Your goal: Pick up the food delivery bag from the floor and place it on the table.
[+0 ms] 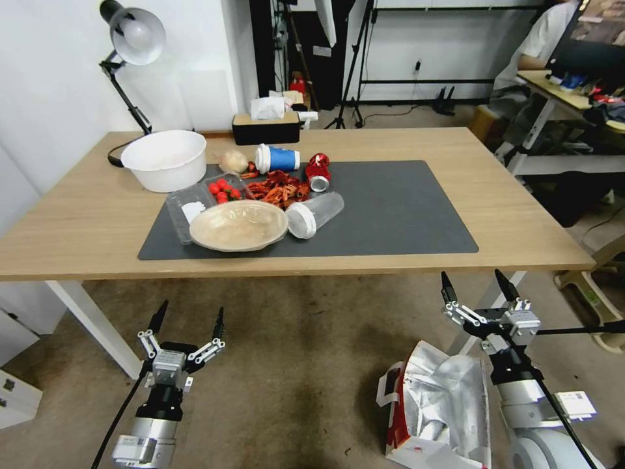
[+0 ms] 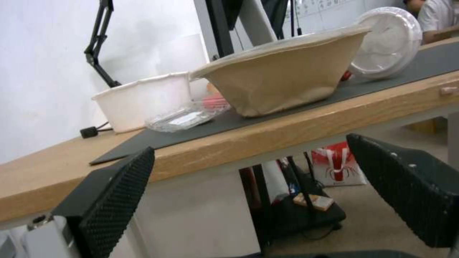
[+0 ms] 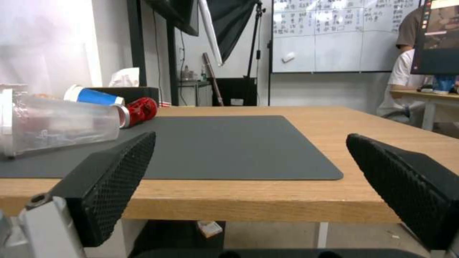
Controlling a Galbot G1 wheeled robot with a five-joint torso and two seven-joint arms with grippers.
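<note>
The food delivery bag [image 1: 437, 409] lies on the floor [image 1: 293, 371] at the lower right, its mouth open, silver foil lining showing, red trim down its left side. My right gripper [image 1: 476, 288] hovers open just above and beyond the bag, a little below the table's front edge, touching nothing. My left gripper [image 1: 189, 317] hangs open and empty over bare carpet at the lower left. The light-wood table [image 1: 527, 215] with its dark grey mat [image 1: 403, 208] stands straight ahead. In the wrist views the left gripper [image 2: 251, 147] and the right gripper [image 3: 251, 139] both face the table's edge.
The mat's left half holds a beige bowl [image 1: 238, 225], a clear tumbler [image 1: 315, 214], a blue cup [image 1: 278, 158], a red can [image 1: 318, 171], and food scraps; a white bowl [image 1: 164, 159] sits on the bare wood left of the mat. White table legs [image 1: 91, 322] stand at left. Another red-and-white bag [image 2: 338, 168] sits under the table.
</note>
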